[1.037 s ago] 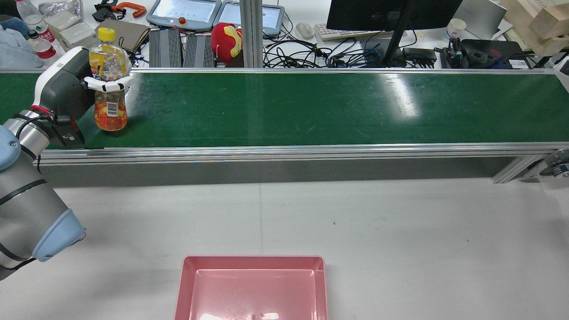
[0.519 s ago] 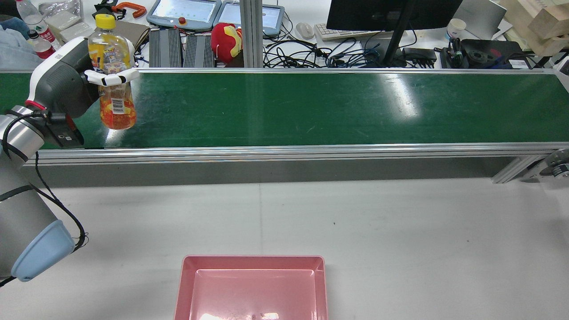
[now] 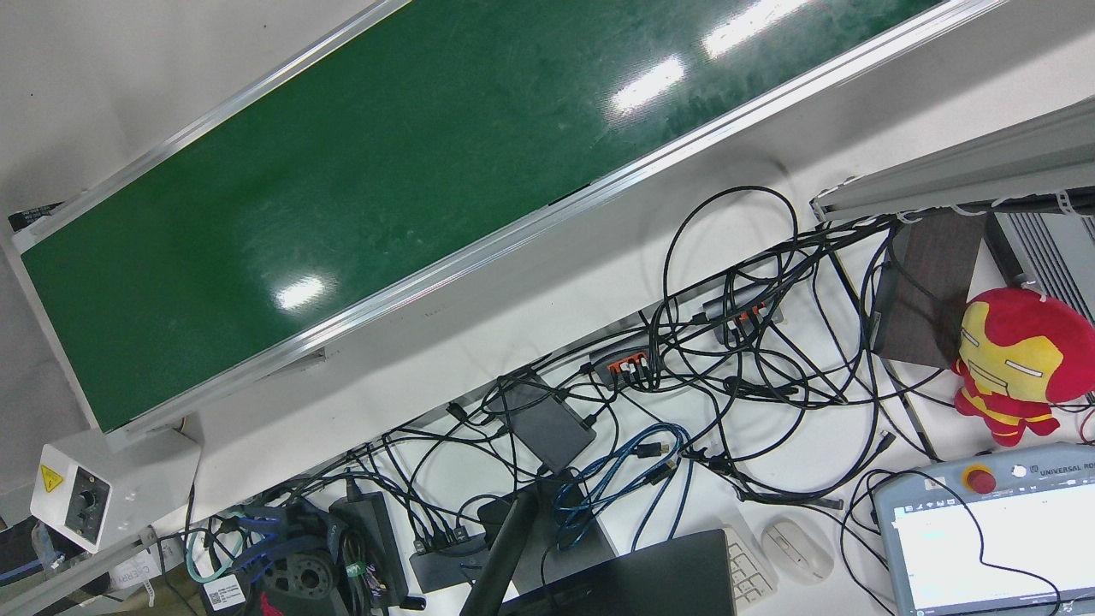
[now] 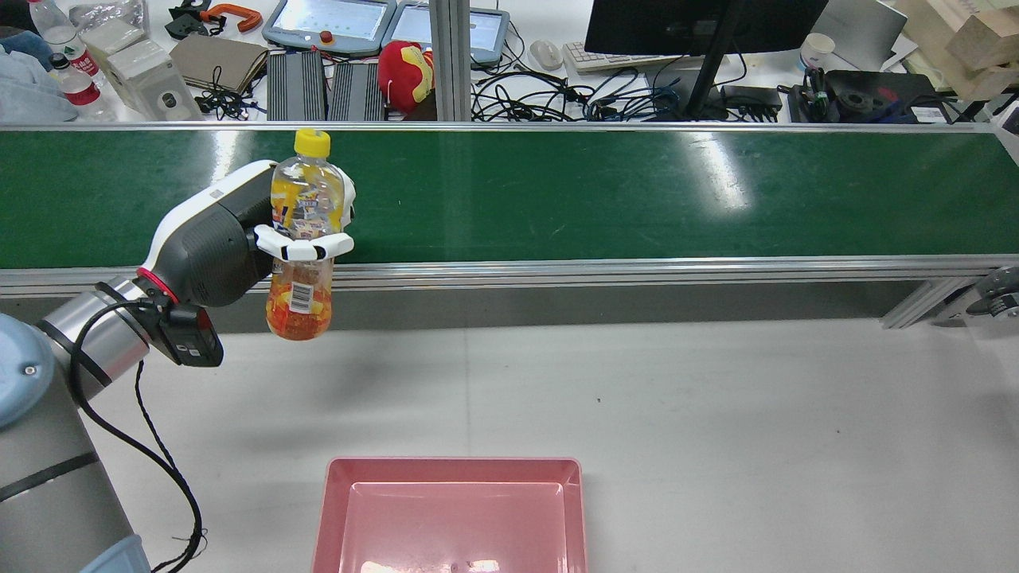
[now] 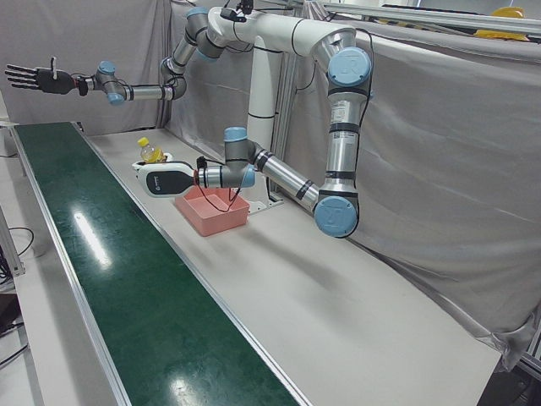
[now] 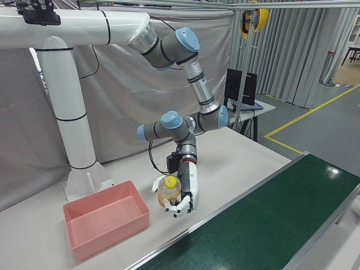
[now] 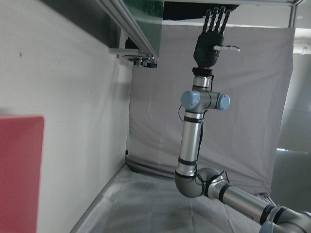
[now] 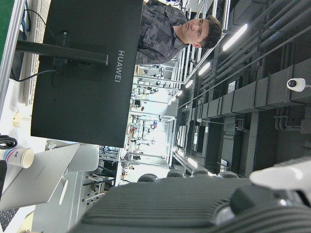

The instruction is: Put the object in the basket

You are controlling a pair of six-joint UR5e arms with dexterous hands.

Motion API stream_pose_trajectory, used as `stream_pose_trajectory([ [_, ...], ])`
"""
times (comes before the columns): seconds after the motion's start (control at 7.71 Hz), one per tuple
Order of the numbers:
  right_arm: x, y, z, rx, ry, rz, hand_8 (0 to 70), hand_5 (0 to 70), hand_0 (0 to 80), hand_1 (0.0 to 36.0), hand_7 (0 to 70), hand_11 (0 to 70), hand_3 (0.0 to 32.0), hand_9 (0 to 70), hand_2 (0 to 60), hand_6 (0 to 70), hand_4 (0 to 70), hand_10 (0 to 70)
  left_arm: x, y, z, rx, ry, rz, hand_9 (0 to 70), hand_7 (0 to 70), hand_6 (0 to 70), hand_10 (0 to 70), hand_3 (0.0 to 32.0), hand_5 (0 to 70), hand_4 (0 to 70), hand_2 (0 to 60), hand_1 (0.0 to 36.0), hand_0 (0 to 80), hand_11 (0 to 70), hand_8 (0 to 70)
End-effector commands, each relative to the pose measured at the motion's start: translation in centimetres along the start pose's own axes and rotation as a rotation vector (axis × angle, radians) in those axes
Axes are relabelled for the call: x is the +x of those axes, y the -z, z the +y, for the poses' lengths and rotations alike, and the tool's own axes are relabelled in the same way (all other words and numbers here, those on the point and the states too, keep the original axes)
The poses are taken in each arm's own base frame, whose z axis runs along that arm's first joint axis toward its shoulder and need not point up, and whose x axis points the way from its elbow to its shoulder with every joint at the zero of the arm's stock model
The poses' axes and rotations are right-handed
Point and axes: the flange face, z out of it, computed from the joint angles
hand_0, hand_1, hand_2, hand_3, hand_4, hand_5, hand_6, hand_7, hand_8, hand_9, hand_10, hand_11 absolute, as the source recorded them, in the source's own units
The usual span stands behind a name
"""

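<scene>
A clear bottle of orange drink with a yellow cap hangs upright in the air, and my left hand is shut on its middle. It hangs over the conveyor's near rail and the white table edge, left of and beyond the pink basket. The right-front view shows the bottle in the left hand, to the right of the basket. My right hand is raised high above the belt's far end, open with fingers spread; the left hand view shows the right hand too.
The green conveyor belt runs across the table between aluminium rails. Behind it stand a monitor, tangled cables, teach pendants and a red plush toy. A person stands beyond the monitor.
My left hand has lifted the bottle off the belt and carried it right and toward the near side, past the belt's near rail.
</scene>
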Motion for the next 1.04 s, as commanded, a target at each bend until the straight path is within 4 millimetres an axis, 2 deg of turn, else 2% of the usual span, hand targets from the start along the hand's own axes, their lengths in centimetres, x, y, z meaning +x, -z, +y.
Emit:
stream_pose_trajectory([
  [0.0,0.0,-0.1,0.1,-0.001,0.000,-0.001,0.0,0.0,0.0,0.0,0.0,0.0,0.0,0.0,0.0,0.0,0.0,0.0,-9.3,1.2,3.9,-0.014,0.019,-0.177,70.0,60.8,65.3,70.0,0.0,70.0,45.5,60.0,21.7,53.2,70.0,70.0],
  [0.13,0.1,0.0,0.0,0.000,0.000,0.001,0.0,0.0,0.0,0.0,0.0,0.0,0.0,0.0,0.0,0.0,0.0,0.0,-10.7,0.9,6.0,-0.034,-0.041,-0.202,70.0,60.9,65.1,70.0,0.0,70.0,45.1,60.0,21.5,52.8,70.0,70.0],
  [0.26,0.0,0.0,0.0,0.000,-0.001,0.000,0.0,0.0,0.0,0.0,0.0,0.0,0.0,0.0,0.0,0.0,0.0,0.0,-12.8,1.4,7.3,-0.044,-0.055,-0.241,70.0,61.2,64.8,69.1,0.0,70.0,45.4,60.0,21.5,53.0,70.0,70.0],
  [0.39,0.1,0.0,-0.1,0.002,-0.002,0.001,0.0,0.0,0.0,0.0,0.0,0.0,0.0,0.0,0.0,0.0,0.0,0.0,-14.5,2.0,7.7,-0.047,-0.066,-0.271,70.0,61.5,64.7,68.6,0.0,70.0,44.9,60.0,20.9,52.2,70.0,70.0],
  [0.65,0.1,-0.1,0.0,0.000,-0.001,0.001,0.0,0.0,0.0,0.0,0.0,0.0,0.0,0.0,0.0,0.0,0.0,0.0,-17.2,3.4,7.6,-0.035,-0.132,-0.330,70.0,59.0,62.0,64.9,0.0,70.0,42.3,60.0,20.3,52.1,70.0,70.0],
  [0.78,0.1,0.0,-0.1,0.002,0.000,0.001,0.0,0.0,0.0,0.0,0.0,0.0,0.0,0.0,0.0,0.0,0.0,0.0,-17.3,3.6,7.3,-0.023,-0.145,-0.340,70.0,56.6,59.1,59.8,0.0,70.0,40.2,60.0,19.8,51.8,70.0,70.0],
  [0.91,0.1,0.0,-0.1,0.002,-0.001,0.001,0.0,0.0,0.0,0.0,0.0,0.0,0.0,0.0,0.0,0.0,0.0,0.0,-17.3,4.1,6.4,-0.009,-0.154,-0.351,70.0,45.6,48.4,50.4,0.0,70.0,34.6,53.0,18.9,51.2,70.0,60.2],
])
